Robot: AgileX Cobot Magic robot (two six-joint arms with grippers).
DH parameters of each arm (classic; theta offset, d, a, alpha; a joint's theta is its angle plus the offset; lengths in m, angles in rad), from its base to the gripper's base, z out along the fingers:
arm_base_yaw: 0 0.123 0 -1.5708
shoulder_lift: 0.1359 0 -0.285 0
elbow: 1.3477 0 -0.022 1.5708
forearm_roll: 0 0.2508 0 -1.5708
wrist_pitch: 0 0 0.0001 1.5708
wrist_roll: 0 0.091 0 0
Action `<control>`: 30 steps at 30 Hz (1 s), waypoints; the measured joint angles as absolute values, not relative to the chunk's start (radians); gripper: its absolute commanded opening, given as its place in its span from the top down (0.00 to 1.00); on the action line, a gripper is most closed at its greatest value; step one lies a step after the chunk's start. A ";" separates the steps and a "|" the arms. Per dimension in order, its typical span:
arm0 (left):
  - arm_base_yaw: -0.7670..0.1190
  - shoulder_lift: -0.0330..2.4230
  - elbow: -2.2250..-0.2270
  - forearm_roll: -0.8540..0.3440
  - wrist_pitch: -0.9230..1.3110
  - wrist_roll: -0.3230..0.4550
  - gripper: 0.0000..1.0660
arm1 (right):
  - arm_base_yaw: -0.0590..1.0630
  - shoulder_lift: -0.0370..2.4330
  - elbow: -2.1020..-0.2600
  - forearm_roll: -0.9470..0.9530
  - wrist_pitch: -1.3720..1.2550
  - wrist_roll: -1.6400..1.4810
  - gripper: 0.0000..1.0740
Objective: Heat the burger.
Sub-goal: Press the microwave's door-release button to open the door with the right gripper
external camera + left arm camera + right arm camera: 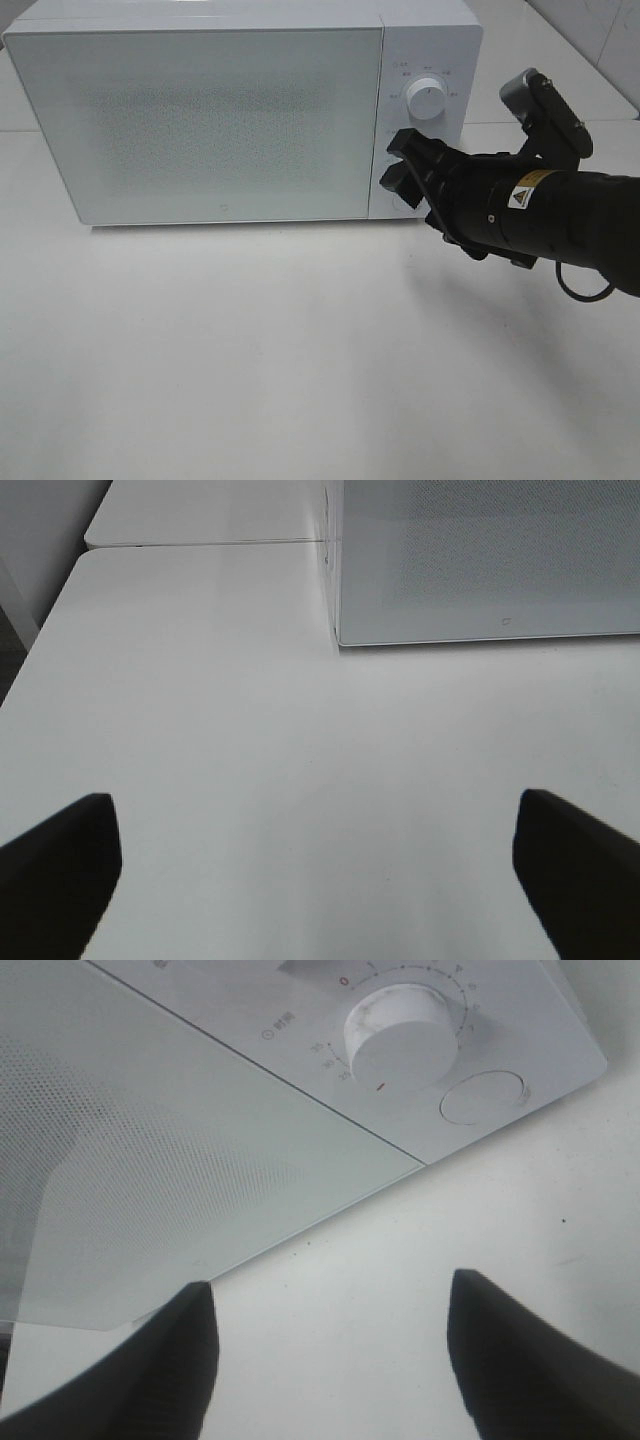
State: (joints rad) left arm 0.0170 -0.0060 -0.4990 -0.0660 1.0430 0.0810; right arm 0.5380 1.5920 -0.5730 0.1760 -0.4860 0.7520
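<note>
The white bench [250, 350] stretches under my left gripper [315, 880], which is spread wide and empty. My right gripper [398, 165], jaws apart and gripping nothing, sits just before a dial [400, 1032] on the microwave [200, 110], which stands toward the bench's far edge, door closed. I cannot tell where the burger is.

Plain white matte tabletop [250, 360], smooth, with a slight sheen. Standing directly on it toward 11 o'clock: a white box-shaped microwave oven [200, 110] with a dotted frosted-glass door [190, 125], shut, and a round white dial [428, 100] on the control strip at its 3 o'clock side. Base flat on the surface, front facing 6 o'clock. Joined along a thin seam at 12 o'clock to a second white slab [200, 515]. Faint grey shadow toward 4 o'clock.
</note>
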 measured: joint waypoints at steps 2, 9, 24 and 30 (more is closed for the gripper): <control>0.017 -0.006 -0.499 -0.066 1.043 0.081 0.06 | 0.547 1.598 -0.573 0.199 -0.503 0.786 0.49; 0.017 -0.006 -0.499 -0.066 1.043 0.081 0.06 | 0.548 1.601 -0.573 0.235 -0.529 0.879 0.65; 0.017 -0.006 -0.499 -0.066 1.043 0.081 0.06 | 0.548 1.601 -0.573 0.288 -0.535 0.975 1.00; 0.017 -0.006 -0.499 -0.066 1.043 0.081 0.06 | 0.548 1.612 -0.573 0.294 -0.590 1.081 1.00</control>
State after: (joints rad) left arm 0.0170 -0.0060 -0.4990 -0.0660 1.0430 0.0810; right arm 0.5480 1.6120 -0.5730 0.2940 -0.5900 1.0810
